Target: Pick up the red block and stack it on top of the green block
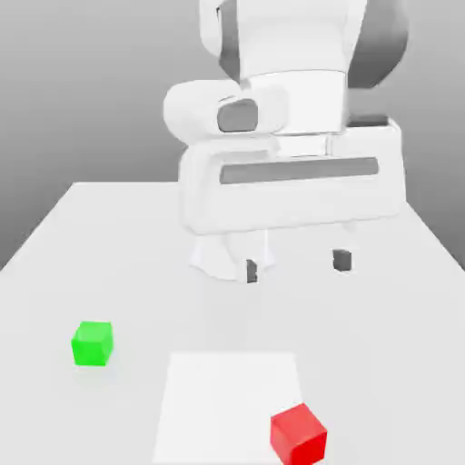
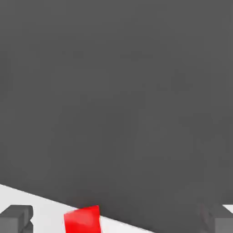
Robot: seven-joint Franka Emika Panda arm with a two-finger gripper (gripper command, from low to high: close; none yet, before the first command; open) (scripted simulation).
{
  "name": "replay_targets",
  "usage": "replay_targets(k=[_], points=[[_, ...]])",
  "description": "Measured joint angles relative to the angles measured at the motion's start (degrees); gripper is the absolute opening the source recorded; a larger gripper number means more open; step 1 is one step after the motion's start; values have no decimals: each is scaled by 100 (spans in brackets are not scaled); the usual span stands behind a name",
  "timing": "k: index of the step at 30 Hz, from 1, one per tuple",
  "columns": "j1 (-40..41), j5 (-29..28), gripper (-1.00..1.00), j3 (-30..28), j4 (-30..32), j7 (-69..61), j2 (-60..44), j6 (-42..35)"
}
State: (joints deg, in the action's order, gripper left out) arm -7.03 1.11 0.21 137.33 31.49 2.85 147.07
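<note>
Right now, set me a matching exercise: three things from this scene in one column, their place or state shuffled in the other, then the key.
Things:
1. red block
2. green block
3. gripper

Descriptions:
A. open, above the table, holding nothing
B. on the table towards the exterior view's left
C. on the table towards the exterior view's right, nearest the camera

Pairs: 1-C, 2-B, 3-A

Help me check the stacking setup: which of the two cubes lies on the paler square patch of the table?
The red block: it sits at that patch's corner on the exterior view's right, while the green block rests apart on plain table.
</note>
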Motion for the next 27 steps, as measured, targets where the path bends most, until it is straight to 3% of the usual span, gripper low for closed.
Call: replay_targets(k=[7, 12, 13, 20, 24, 27], points=[[-108, -144, 0, 93, 184, -352, -1453, 524], [-142, -216, 0, 74, 74, -358, -2489, 1307], [-145, -221, -100, 69, 56, -355, -2604, 1403], [-142, -228, -100, 75, 60, -349, -2587, 1383], [-119, -191, -100, 104, 171, -378, -1882, 789], [178, -252, -100, -272, 516, -267, -1333, 597]])
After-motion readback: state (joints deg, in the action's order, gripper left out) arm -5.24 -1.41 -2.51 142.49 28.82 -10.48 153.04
